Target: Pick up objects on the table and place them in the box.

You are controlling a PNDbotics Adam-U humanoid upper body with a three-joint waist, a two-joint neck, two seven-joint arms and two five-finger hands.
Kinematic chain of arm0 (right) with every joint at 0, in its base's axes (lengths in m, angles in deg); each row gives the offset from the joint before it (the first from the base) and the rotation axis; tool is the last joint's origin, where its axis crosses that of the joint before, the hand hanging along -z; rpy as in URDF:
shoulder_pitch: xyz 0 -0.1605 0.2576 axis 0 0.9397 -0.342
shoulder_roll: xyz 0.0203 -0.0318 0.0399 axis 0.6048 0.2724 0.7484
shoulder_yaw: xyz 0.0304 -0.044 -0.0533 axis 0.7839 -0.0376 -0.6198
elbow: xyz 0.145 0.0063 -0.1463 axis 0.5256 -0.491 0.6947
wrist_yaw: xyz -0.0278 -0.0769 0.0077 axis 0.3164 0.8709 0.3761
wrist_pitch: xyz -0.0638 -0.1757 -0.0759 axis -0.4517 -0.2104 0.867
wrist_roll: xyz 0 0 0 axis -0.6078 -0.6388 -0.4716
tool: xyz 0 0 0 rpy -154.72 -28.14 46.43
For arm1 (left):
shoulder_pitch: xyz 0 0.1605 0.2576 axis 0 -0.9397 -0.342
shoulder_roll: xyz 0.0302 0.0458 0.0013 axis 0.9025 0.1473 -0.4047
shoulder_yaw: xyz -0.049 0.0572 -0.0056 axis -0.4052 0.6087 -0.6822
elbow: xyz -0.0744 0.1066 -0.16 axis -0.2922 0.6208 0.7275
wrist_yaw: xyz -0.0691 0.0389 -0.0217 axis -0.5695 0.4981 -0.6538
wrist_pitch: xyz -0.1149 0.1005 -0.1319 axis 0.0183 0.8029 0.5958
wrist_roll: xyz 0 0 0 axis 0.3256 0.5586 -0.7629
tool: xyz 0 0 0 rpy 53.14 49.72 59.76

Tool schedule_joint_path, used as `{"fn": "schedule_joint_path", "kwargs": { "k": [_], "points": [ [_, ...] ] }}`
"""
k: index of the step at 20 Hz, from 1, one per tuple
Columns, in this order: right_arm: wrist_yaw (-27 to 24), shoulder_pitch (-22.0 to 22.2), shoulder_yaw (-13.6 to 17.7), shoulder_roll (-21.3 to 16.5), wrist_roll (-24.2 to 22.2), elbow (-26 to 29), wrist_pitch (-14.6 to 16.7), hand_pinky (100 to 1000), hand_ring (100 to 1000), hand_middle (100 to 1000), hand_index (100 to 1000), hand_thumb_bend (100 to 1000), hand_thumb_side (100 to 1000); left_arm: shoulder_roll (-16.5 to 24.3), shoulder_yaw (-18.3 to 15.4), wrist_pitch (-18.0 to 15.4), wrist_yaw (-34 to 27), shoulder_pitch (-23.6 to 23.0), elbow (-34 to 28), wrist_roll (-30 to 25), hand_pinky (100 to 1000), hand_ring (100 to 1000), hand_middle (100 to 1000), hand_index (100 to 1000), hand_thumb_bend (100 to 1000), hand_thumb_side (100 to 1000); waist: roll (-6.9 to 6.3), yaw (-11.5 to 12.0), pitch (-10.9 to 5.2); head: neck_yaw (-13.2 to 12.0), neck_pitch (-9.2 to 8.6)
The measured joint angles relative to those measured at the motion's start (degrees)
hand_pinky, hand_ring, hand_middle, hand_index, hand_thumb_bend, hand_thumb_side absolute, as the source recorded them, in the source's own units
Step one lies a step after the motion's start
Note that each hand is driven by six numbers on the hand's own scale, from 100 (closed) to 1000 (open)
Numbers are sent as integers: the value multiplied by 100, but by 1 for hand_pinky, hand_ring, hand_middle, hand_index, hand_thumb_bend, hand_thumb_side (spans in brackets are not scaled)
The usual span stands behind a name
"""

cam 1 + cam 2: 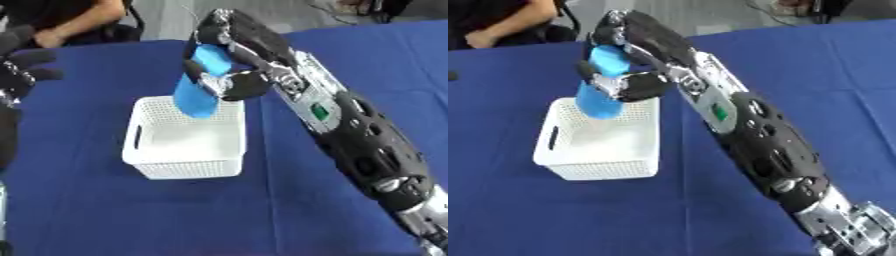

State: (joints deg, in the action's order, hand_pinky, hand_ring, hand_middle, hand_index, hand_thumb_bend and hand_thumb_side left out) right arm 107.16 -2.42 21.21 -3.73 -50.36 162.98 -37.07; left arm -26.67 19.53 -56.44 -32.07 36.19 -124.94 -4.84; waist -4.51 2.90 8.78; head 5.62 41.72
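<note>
Blue cloth (105,215) covers the table; right hand (229,75) fingers clamp a blue object (198,90) above the white basket (184,167), centre frame; left hand (22,70), upper left, fingers spread.

From my station I saw the table (105,215) covered edge to edge in a deep blue cloth (553,220), smooth across the lower frame. Beyond its far edge ran a strip of grey floor (162,20) along the top. Dark cables (798,7) lay at the upper right.
</note>
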Motion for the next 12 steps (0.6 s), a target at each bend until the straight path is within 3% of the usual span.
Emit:
{"fn": "schedule_joint_path", "kwargs": {
  "k": [7, 8, 9, 10, 11, 12],
  "points": [
    [468, 0, -47, 1, 507, -142, 30, 100, 100, 163, 291, 100, 897, 0, 1, -5, -9, 15, 0, -5, 740, 779, 909, 909, 1000, 823, 0, 2, 0, 0, 0],
    [503, 0, -49, 1, 528, -159, 36, 100, 323, 411, 488, 259, 952, 0, 1, -6, -13, 15, 0, -7, 740, 779, 909, 909, 1000, 824, 0, 2, 0, 0, 0],
    [541, 1, -52, 1, 522, -168, 47, 283, 524, 612, 670, 463, 983, 0, 1, -7, -14, 15, 0, -7, 740, 779, 909, 909, 1000, 824, 0, 2, 0, 0, 0],
    [589, 1, -69, -1, 470, -188, 72, 469, 670, 740, 769, 618, 1000, 0, 1, -7, -16, 15, 0, -8, 740, 779, 909, 909, 1000, 824, 0, 2, 0, 0, 0],
    [668, 2, -102, -3, 328, -230, 116, 660, 795, 842, 862, 736, 1000, 0, 1, -8, -18, 15, 0, -8, 740, 779, 909, 909, 1000, 824, 0, 2, 0, 0, 0],
    [749, 3, -125, -3, 141, -274, 168, 754, 845, 886, 898, 768, 1000, 0, 1, -8, -19, 16, 0, -9, 741, 779, 909, 909, 1000, 824, 0, 2, 1, 0, 0]
  ]
}}
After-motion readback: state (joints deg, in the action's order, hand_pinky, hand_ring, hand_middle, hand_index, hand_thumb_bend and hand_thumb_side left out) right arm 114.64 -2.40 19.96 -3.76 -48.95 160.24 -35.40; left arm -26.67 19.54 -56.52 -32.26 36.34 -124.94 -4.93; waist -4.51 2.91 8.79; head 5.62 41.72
